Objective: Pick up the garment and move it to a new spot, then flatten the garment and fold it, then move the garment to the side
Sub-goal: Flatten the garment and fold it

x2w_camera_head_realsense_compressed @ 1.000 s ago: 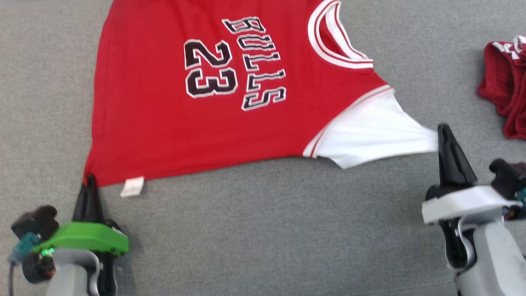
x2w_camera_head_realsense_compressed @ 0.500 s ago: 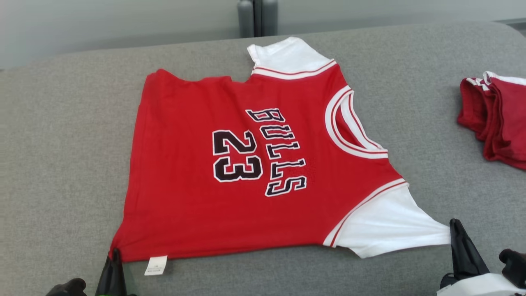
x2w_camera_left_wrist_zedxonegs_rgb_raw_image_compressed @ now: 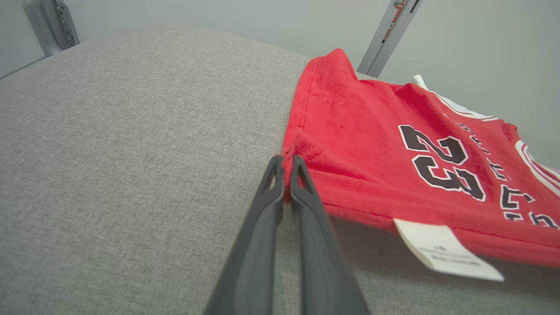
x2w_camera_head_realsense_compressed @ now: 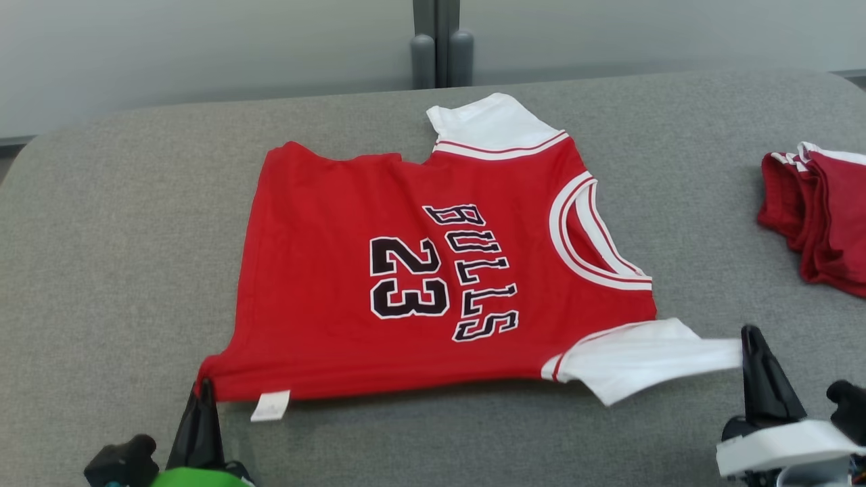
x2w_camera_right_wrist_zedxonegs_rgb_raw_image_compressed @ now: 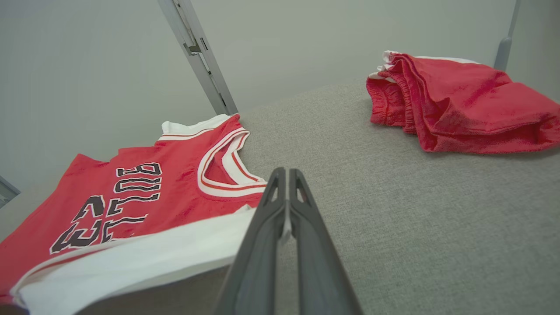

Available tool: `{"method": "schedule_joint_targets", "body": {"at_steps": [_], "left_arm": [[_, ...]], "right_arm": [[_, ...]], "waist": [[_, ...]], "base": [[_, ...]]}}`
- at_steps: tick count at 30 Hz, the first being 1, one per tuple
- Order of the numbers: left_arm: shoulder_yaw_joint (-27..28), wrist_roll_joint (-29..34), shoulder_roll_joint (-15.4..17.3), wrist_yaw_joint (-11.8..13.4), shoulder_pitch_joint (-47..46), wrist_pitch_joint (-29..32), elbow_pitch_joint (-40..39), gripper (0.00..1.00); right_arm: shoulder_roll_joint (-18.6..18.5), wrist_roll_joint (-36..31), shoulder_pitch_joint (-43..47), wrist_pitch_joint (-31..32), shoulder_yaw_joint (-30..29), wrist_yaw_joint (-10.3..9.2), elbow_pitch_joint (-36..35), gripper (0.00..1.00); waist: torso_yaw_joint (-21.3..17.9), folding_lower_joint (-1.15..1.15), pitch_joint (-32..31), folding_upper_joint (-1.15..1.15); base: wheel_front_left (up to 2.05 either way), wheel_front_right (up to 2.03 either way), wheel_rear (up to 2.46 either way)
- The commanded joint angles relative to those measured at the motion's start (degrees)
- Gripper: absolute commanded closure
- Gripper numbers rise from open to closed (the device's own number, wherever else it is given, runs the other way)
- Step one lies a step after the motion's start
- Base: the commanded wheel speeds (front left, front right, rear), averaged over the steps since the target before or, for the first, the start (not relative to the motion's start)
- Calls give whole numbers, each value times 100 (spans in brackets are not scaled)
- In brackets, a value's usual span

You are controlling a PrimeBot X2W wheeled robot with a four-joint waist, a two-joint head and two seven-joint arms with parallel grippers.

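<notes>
Jersey (x2w_camera_head_realsense_compressed: 318,304), BULLS and 23 lettering, white tag (x2w_camera_head_realsense_compressed: 270,406)

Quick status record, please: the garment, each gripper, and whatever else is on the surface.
garment: red jersey, printed side up, spread on the grey surface, near edge raised off it
left: left gripper shut on the near hem corner, beside the white tag
right: right gripper shut on the end of the near white sleeve
other: folded red garment at right, apart from the jersey
fold: just begun
</notes>
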Motion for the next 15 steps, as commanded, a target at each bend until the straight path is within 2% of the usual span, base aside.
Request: {"method": "schedule_joint_targets", "body": {"at_steps": [1, 5, 15], "left_arm": [[-4, 10, 26, 16, -207, -3, -5, 100], [-37, 3, 69, 15, -634, -4, 150, 100], [-115, -86, 264, 15, -1887, -3, 786, 100]], "right_arm": [[-38, -22, -183, -25, -17, -23, -20, 100], [-31, -138, -810, -25, 43, -18, 105, 100], [-76, -700, -2497, -23, 264, -18, 1005, 100]], "waist": [[11, 0, 100, 0], [25, 0, 307, 0], [49, 0, 1038, 0]], "base": [[0, 0, 0], [0, 0, 0], [0, 0, 0]]}}
